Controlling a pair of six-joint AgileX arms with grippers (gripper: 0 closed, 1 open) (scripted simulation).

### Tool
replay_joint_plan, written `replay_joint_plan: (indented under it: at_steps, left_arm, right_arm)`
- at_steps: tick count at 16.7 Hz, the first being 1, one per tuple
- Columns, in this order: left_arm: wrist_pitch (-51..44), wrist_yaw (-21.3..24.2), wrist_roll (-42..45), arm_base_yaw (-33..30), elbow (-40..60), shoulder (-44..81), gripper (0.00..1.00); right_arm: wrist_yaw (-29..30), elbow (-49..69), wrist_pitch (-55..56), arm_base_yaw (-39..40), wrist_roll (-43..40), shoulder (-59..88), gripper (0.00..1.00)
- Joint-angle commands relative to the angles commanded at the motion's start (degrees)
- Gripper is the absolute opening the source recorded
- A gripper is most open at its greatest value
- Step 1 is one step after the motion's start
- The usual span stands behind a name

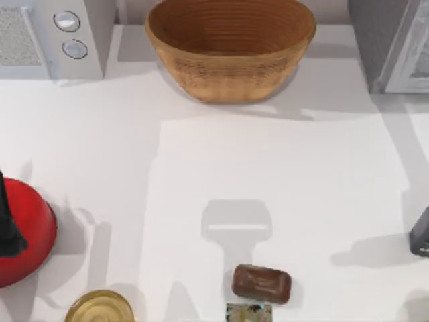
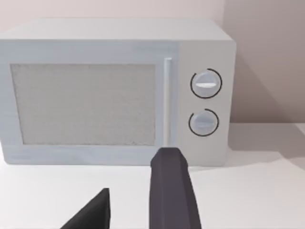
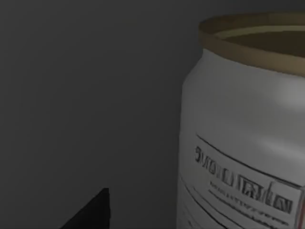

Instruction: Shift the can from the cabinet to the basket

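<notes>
1. White worktop (image 1: 281, 174), pretty roomy, carrying everything here.
2. Microwave (image 2: 119, 90) at the far left corner, door shut, two round dials on its front.
3. Grey cabinet (image 1: 392, 43) at the far right corner.
4. Basket (image 1: 231, 47) at the far middle, sitting upright between those two.
5. Red bowl-like thing (image 1: 30, 235) at the left edge, dark arm part in front of it.
6. Can (image 3: 243, 129) up close in the right wrist view, upright, dark grey surroundings.
7. Gold-topped container (image 1: 100, 308) and brown soap-like bar (image 1: 261, 283) near the front edge.
8. Left hand (image 2: 131, 205) facing the microwave, fingers apart, gripping nothing.
9. Right hand: one dark finger (image 3: 93, 212) showing just beside the can, so can't tell how wide.
</notes>
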Motion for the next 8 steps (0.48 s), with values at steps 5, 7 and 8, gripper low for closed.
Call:
replay_joint_plan:
  at_steps: [5, 7, 8]
  left_arm:
    - [0.0, 0.0, 0.0, 0.0, 0.0, 0.0, 1.0]
    - [0.0, 0.0, 0.0, 0.0, 0.0, 0.0, 1.0]
    - [0.0, 0.0, 0.0, 0.0, 0.0, 0.0, 1.0]
  right_arm:
    - [0.0, 0.0, 0.0, 0.0, 0.0, 0.0, 0.62]
    - [0.0, 0.0, 0.0, 0.0, 0.0, 0.0, 0.47]
    - [0.0, 0.0, 0.0, 0.0, 0.0, 0.0, 0.4]
